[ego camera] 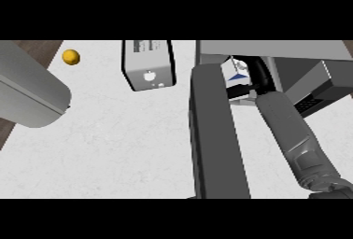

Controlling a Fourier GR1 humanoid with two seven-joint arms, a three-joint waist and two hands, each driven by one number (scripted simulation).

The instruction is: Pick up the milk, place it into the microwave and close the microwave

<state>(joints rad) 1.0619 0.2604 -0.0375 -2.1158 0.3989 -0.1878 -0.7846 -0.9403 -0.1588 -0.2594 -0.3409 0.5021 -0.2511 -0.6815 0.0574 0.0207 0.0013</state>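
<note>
The milk carton (237, 71), a small white box with a blue triangle on its face, shows in the microwave's opening, mostly hidden. The glossy black right hand (257, 73) has its fingers curled round the carton. Its matte grey forearm (296, 140) slants in from the lower right. The microwave (289, 49) is a flat-sided grey box with a dark keypad. Its door (215, 140), a long dark-grey slab, stands swung open. The counter (124, 149) is white and faintly mottled, edged at left by brown wood grain. On it lie a black-edged white box (148, 65) and a smooth yellow oval (71, 57). A thick grey left forearm (27, 91) fills the upper left, its hand out of view.
</note>
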